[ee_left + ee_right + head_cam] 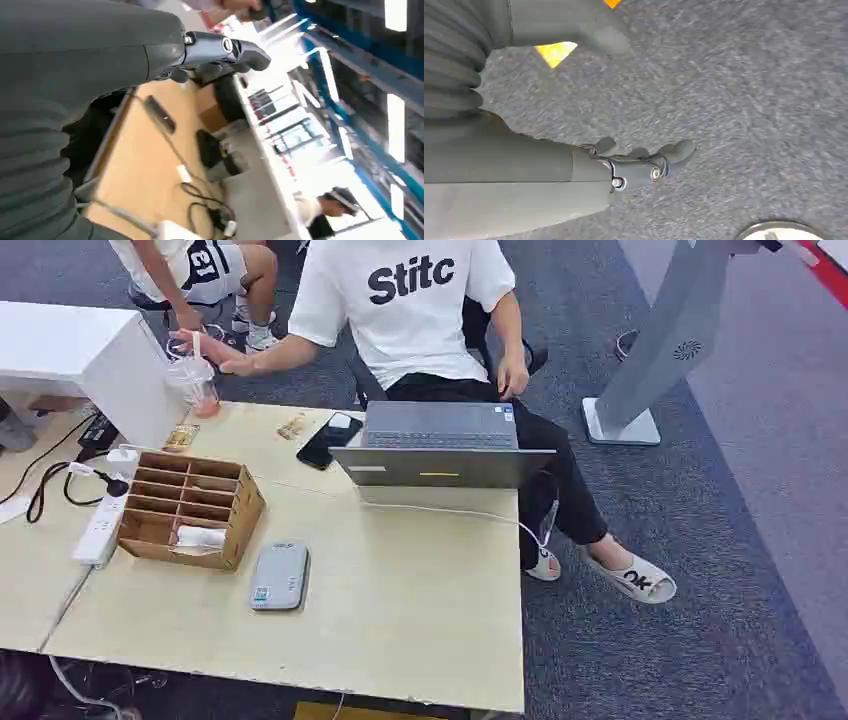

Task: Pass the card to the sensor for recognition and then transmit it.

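Left hand (220, 52) is up in the air with nothing in it, fingers loosely stretched out and apart, so it's empty and open. Below and beyond it in the left wrist view there's a stretch of pale wooden table (145, 165) with a dark flat thing and some cables lying on it, all well apart from the hand.

Right hand (639, 162) hangs over grey carpet floor (744, 95), also holding nothing, thumb and fingers apart, not touching anything.

From the head view, neither hand is anywhere near the goods. The grey sensor (279, 576) lies flat on the table (410, 620), just beside the wooden slotted box (190, 508). A white card (200, 537) sits in the box's front compartment, the one nearest the sensor.

Left of the box: a white power strip (100, 530). Past the box: a black phone (328, 441), an open laptop (440, 445) and a plastic cup (194, 380) at the far edge. A person in a white T-shirt (405, 300) sits behind the laptop, one hand (215, 352) reaching toward the cup.
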You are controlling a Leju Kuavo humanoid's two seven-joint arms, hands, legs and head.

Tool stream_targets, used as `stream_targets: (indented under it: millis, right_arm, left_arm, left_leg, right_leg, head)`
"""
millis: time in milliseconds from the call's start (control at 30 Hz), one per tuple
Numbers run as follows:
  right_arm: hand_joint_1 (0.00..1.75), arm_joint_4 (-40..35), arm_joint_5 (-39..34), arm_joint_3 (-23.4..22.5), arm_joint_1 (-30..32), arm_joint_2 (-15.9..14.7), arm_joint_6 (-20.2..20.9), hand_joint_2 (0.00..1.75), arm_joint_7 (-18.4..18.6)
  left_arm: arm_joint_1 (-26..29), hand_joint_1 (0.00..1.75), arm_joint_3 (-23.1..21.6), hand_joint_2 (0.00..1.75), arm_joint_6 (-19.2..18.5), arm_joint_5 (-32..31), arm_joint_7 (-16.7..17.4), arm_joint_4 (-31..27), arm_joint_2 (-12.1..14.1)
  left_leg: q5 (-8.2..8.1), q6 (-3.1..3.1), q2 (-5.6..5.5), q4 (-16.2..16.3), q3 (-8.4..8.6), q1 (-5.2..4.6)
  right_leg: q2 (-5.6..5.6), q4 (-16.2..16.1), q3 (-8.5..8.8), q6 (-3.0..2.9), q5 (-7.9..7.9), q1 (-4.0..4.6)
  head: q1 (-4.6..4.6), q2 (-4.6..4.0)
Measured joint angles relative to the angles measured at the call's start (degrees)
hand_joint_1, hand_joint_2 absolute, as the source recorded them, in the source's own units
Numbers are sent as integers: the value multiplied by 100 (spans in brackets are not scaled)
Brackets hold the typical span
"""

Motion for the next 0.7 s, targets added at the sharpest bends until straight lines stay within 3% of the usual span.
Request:
stream_targets:
  millis: [267, 467, 700]
  right_arm:
    - [0, 120, 601, 2, -20, 83, -129, 175, 549]
    - [0, 173, 874, 44, -45, 122, -109, 175, 765]
    - [0, 217, 1098, 109, -67, 142, -24, 175, 881]
  left_arm:
    - [-345, 0, -362, 175, -531, -627, 388, -847, 680]
    - [-999, 0, -697, 175, -772, -1274, 942, -754, 1095]
    - [-1813, 0, -1136, 175, -833, -2001, 1469, -184, 1415]
  left_leg:
    - [1, 0, 1, 0, 3, -1]
    - [5, -3, 2, 0, 3, 0]
    - [6, -3, 2, 0, 2, 0]
  right_leg:
    - [2, 0, 1, -1, 1, 0]
    - [6, 0, 0, -3, 3, 0]
    - [7, 0, -2, -3, 4, 0]
  head:
    - [0, 0]
    - [-4, 0]
    - [-7, 0]
